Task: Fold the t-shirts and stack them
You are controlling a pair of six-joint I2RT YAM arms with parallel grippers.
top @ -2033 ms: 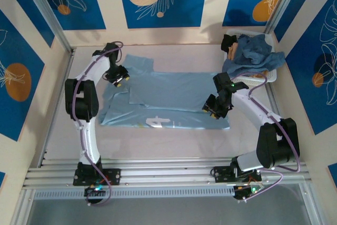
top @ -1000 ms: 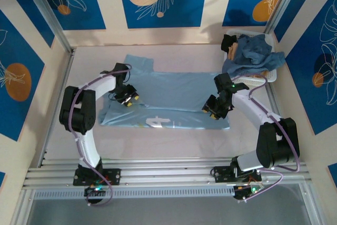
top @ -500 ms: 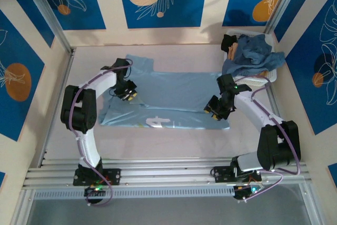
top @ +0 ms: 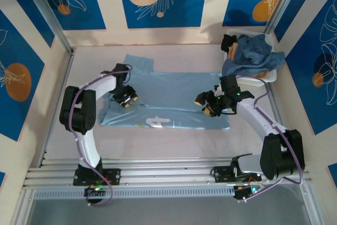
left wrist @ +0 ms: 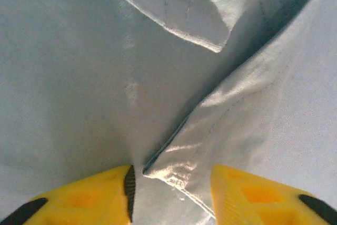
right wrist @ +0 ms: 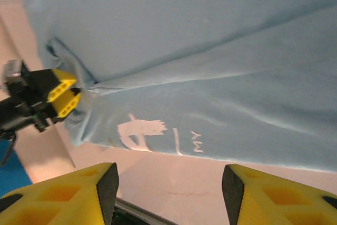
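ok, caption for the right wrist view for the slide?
Open right fingers hover over the pale blue t-shirt, white lettering visible, left fingers at its folded edge.

free: bare table (top: 168,140) nearside of pale t-shirt (top: 174,90) | blocked: far-right corner, basket (top: 269,76) heaped with dark t-shirt (top: 253,51)

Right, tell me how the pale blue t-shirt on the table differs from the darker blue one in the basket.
Colour: the pale sky-blue t-shirt is lighter than the dusty blue t-shirt. Pose: the pale one lies flat and partly folded on the table; the dusty one is a crumpled heap in the white basket, spilling over its rim. Print: the pale one shows white lettering; the dusty one shows none. Both are soft blue cloth.
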